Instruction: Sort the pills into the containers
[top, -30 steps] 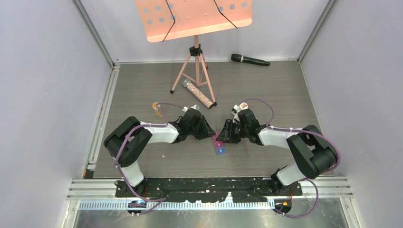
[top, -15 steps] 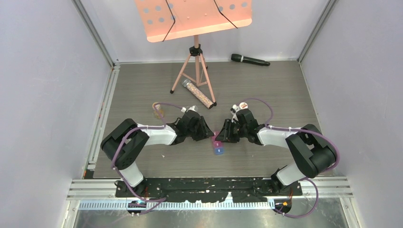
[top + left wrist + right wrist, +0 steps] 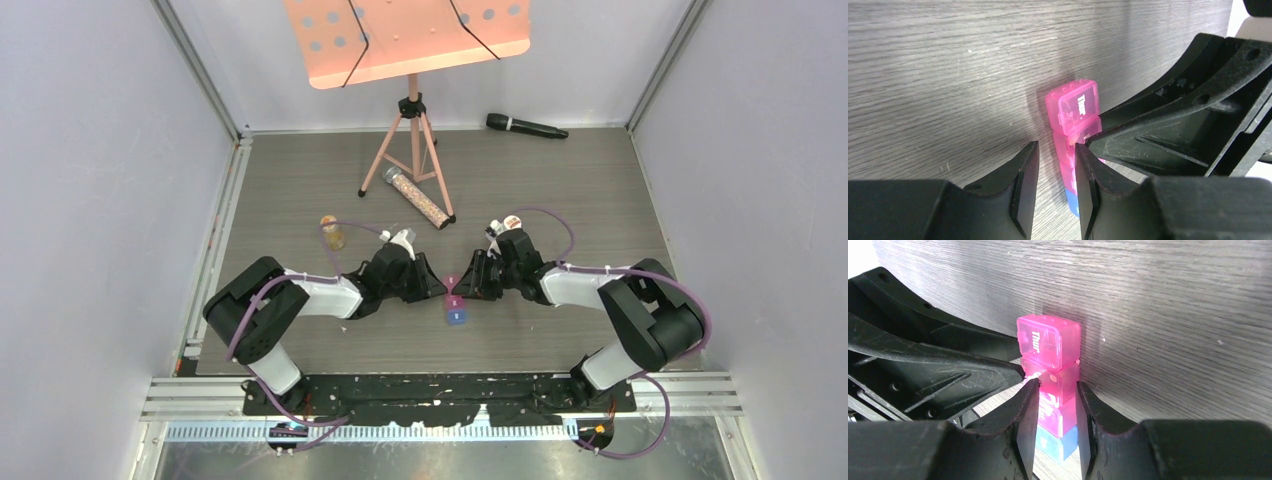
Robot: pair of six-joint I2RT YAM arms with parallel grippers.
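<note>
The pill box (image 3: 456, 304) lies mid-counter (image 3: 560, 200), clamped at its middle by the right gripper (image 3: 1056, 386), which crowds the narrowly parted left gripper (image 3: 1056, 146) just beside it, while the tube (image 3: 418, 200), stand (image 3: 412, 120), bottle (image 3: 332, 232) and mic (image 3: 526, 126) lie well behind.

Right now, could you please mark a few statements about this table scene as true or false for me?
1. The pill box lies between the right gripper's fingers. True.
2. One pink lid reads "Thur". True.
3. The microphone lies beside the pill box. False: it lies far off, near the back wall.
4. The bead tube stands upright. False: it lies on its side by the tripod's feet.
</note>
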